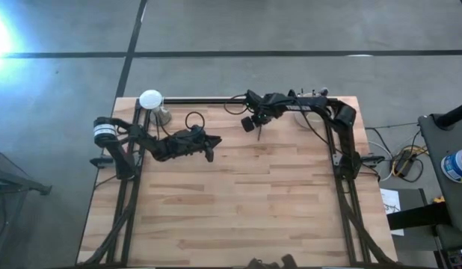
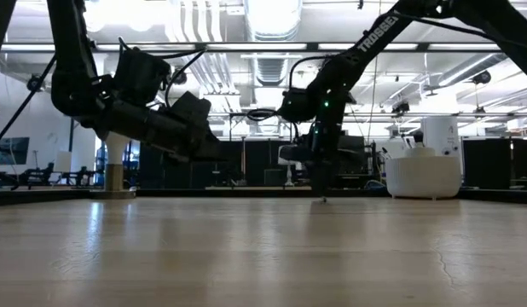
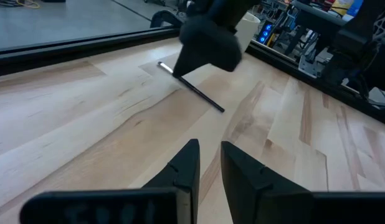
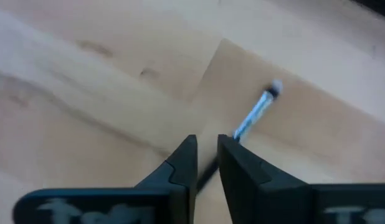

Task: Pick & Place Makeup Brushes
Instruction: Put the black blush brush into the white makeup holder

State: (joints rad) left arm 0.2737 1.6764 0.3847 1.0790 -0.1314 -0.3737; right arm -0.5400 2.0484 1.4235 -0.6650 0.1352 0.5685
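Note:
One makeup brush [image 3: 202,93] shows, thin, with a dark handle and a silvery ferrule [image 4: 255,115] ending in a small tip. It lies on the far middle of the table [image 1: 258,124], under my right gripper, which does not hold it yet. In the low view the brush [image 2: 322,189] lies on the tabletop below the right gripper. My left gripper [image 3: 209,167] hovers empty and shut to the left of it [image 1: 209,149], above the wood. The other brushes are out of view. My right gripper hovers just above the brush, near where the dark handle [image 4: 208,175] meets the ferrule, the fingers lying across it and coming from above. The ferrule end sticks out past the fingers. The handle end [image 3: 221,109] lies flat on the table.
A white round object on a short stand [image 1: 151,100] sits at the far left corner. A white ribbed container [image 2: 421,176] shows beyond the right gripper. Black frame rails [image 1: 216,100] run along the far edge and both sides. The near half of the wooden table [image 1: 238,217] lies bare.

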